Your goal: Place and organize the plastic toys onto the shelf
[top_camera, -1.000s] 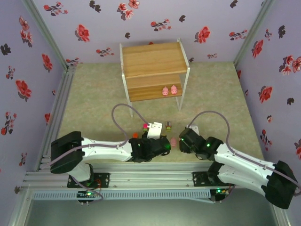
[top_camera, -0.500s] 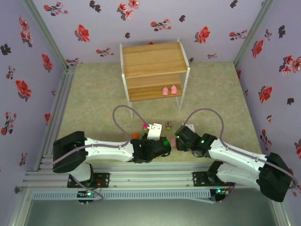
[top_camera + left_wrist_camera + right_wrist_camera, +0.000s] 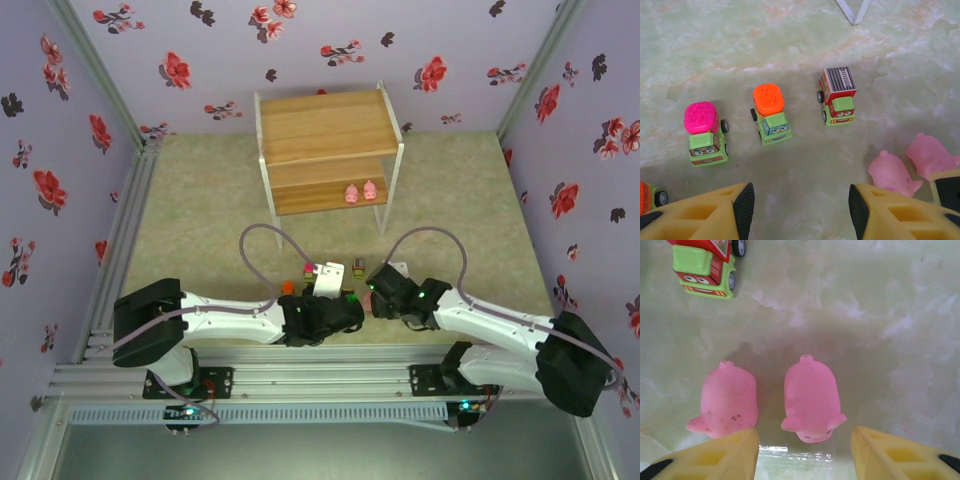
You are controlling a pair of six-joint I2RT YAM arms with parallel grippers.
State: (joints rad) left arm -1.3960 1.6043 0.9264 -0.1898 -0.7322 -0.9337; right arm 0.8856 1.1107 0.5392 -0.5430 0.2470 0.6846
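On the floor in the left wrist view stand three yellow-green toy trucks: one magenta-topped (image 3: 704, 134), one orange-topped (image 3: 771, 112) and one with a grey striped top (image 3: 837, 95). Another orange-topped one (image 3: 647, 195) peeks in at the left edge. My left gripper (image 3: 799, 210) is open over bare floor just short of them. Two pink pigs (image 3: 729, 400) (image 3: 811, 397) lie side by side. My right gripper (image 3: 805, 455) is open, with the right pig's head just between its fingertips, untouched. The shelf (image 3: 325, 150) stands at the back with two pink pigs (image 3: 352, 193) (image 3: 370, 189) on its lower board.
Both arms meet low at the near middle of the floor, wrists close together (image 3: 355, 300). The right gripper's yellow finger (image 3: 945, 185) shows beside the pigs in the left wrist view. Flowered walls close in the floor on three sides. The shelf's top board is bare.
My right arm has moved slightly left, its open fingers close to the two pigs. The left arm has hardly moved.
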